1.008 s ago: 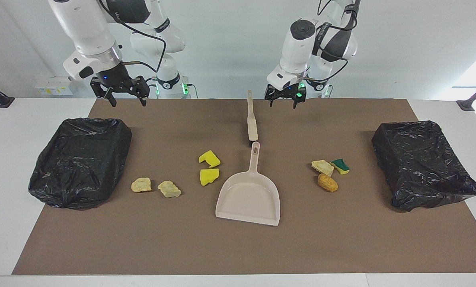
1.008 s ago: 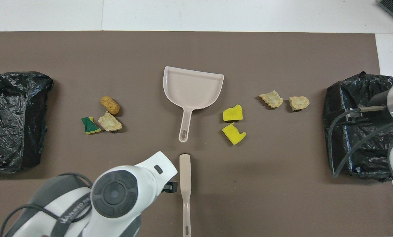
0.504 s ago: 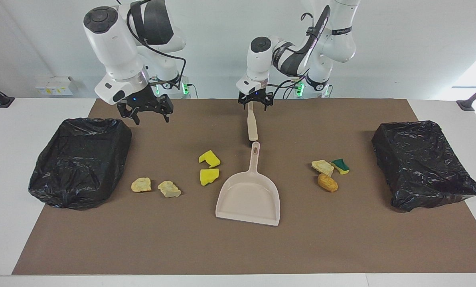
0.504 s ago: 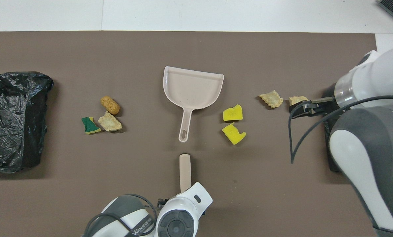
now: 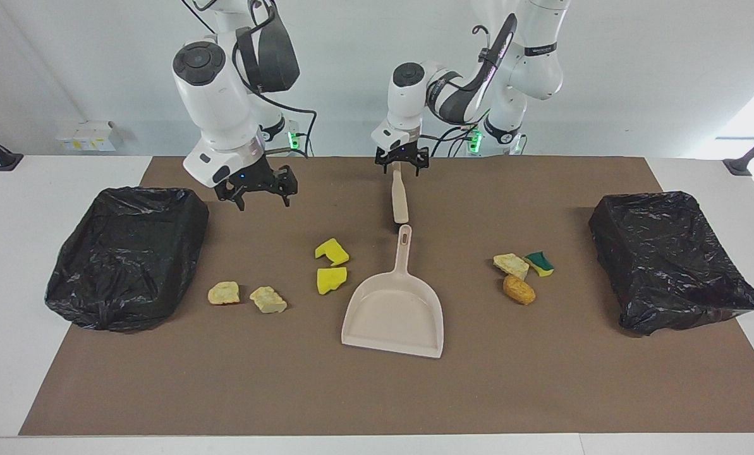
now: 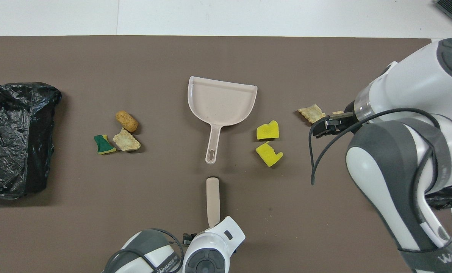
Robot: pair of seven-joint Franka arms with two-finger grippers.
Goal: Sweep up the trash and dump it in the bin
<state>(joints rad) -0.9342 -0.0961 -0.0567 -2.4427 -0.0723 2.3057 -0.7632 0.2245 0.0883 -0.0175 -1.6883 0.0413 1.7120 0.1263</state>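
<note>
Both arms have swung inward: left gripper, fingers apart, now straddles the top end of the beige brush, whose long axis runs down-frame toward the beige plastic dustpan. Right gripper, fingers apart, hangs upper left. Trash scraps lie mid-frame on the desk, flanking the dustpan.
</note>
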